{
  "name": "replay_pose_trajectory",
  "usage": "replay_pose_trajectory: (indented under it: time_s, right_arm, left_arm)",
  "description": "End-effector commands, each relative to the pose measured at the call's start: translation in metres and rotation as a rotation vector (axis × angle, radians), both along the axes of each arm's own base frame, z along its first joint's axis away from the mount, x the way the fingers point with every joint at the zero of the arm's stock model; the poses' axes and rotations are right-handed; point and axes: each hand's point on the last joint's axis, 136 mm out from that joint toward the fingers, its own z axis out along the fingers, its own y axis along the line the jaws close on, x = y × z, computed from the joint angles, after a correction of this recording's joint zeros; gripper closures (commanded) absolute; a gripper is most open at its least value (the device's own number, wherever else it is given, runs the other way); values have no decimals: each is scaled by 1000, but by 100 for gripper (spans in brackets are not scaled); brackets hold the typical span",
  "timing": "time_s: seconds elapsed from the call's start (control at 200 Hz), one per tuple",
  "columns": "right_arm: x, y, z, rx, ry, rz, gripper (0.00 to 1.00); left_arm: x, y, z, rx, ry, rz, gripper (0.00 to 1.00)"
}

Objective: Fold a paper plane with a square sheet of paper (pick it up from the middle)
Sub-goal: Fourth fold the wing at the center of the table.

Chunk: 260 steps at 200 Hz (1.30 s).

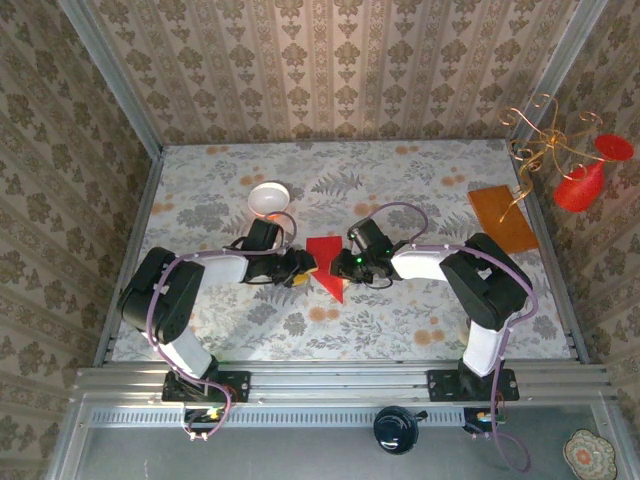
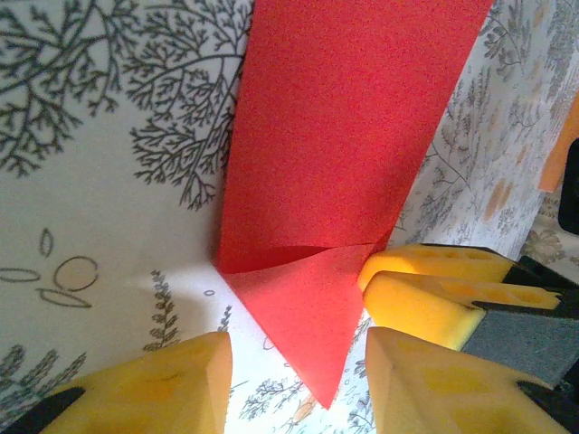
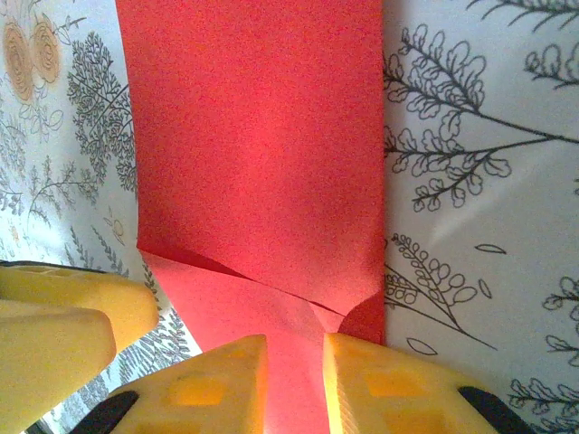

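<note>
Left gripper (image 2: 297,353): fingers spread, beside the pointed end of the square sheet of paper (image 2: 353,136), not closed on it.

Right gripper (image 3: 294,348): fingers drawn close, with a red strip in the gap. Clamped or merely resting, cannot tell.

Sheet: mid-surface, part-folded. Long axis runs from the far side toward the arm bases, point nearest the bases. The grippers flank that point, the right one nearer.

White bowl (image 1: 268,198) sits just beyond the left arm. Orange-brown board (image 1: 502,218) is well apart on the right. The surface (image 1: 400,330) toward the bases looks free for a pull.
</note>
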Motion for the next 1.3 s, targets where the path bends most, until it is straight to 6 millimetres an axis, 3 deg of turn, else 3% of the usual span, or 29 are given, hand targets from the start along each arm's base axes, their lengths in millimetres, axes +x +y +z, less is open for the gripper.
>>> replay_pose_trajectory:
  time_s: [0.0, 0.29, 0.48, 0.915, 1.295]
  right_arm:
    - [-6, -9, -19, -30, 44, -18, 75]
    - [-7, -11, -21, -33, 46, -21, 77]
    - [-7, -13, -22, -38, 48, -25, 78]
    - [-7, -15, -24, -41, 49, -28, 78]
    - [-6, -16, -22, -35, 41, -28, 78]
  left_arm:
    - [5, -9, 2, -32, 26, 5, 56]
    - [10, -11, -3, -42, 40, 28, 56]
    - [10, -18, 6, -95, 39, 8, 61]
    - [20, -21, 20, -179, 9, -5, 61]
    - [17, -24, 14, -157, 30, -115, 69]
